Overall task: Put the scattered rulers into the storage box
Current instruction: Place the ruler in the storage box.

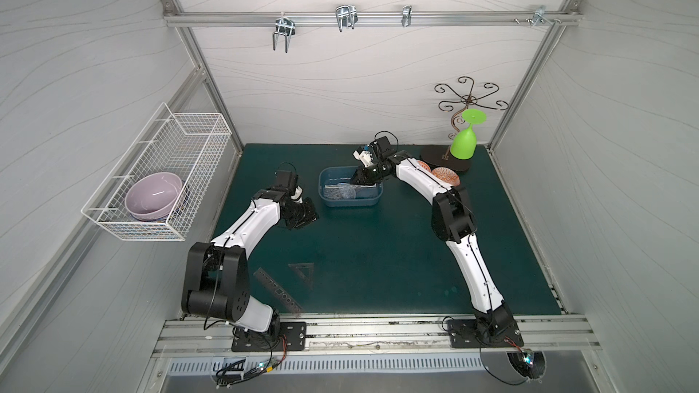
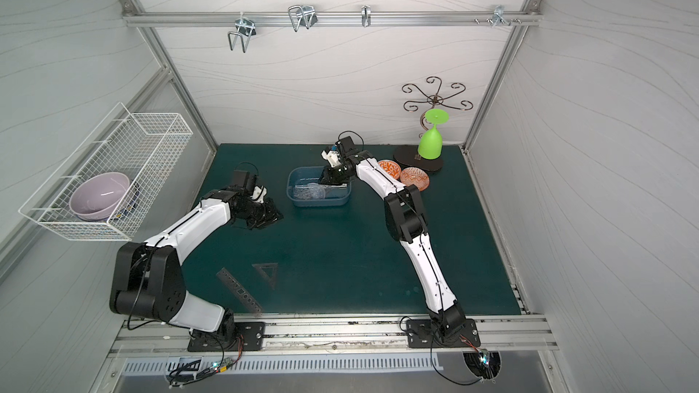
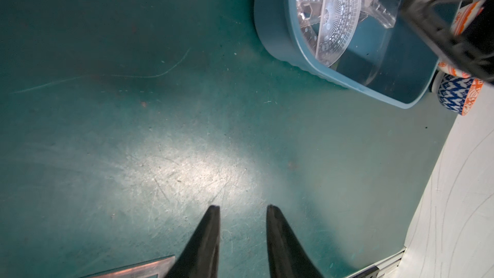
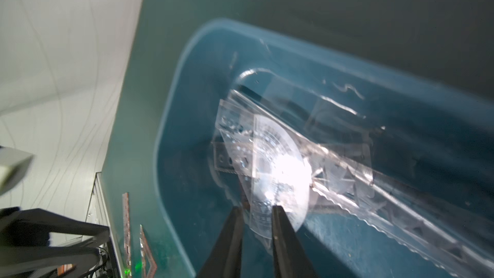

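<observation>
Pale panelled booth around a dark green tabletop mat (image 1: pixel 378 251)

Grey-white walls (image 1: pixel 340 81) with faint wavy lines close in the back and both sides, held by aluminium frame posts (image 1: pixel 204 81). A horizontal rail (image 1: pixel 472 18) across the back wall carries metal hooks (image 1: pixel 346 17). A white wire basket (image 1: pixel 196 160) hangs on the left side wall. The mat is scuffed, with a bright patch of glare (image 3: pixel 187 167) in the left wrist view. An aluminium track (image 1: pixel 378 330) runs along its near edge.
</observation>
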`<state>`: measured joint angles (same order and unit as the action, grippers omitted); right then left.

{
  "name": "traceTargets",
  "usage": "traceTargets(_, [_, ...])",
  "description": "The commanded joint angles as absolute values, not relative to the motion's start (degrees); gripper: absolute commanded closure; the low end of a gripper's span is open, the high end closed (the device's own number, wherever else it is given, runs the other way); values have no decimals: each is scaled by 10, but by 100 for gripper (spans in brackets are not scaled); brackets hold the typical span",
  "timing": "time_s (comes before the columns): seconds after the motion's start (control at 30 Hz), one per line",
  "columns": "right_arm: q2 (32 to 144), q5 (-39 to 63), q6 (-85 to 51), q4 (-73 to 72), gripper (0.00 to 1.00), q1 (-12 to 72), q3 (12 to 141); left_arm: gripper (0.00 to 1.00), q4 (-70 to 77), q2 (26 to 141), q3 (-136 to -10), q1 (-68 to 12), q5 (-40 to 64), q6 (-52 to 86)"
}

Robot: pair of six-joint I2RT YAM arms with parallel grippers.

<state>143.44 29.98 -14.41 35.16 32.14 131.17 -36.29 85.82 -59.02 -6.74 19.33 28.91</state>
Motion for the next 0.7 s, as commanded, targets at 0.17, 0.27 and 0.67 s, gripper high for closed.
traceTargets(0.17, [1231,282,-130,324,69,335,1174,52,-425,740,-508,-65,141,300])
traceTargets(0.27, [1115,265,-151,240,68,370,987,51,-413,684,-431,-88,133,342])
traceTargets(0.67, [939,272,-255,57,68,469,587,43,-374,692,-357,-206,51,409])
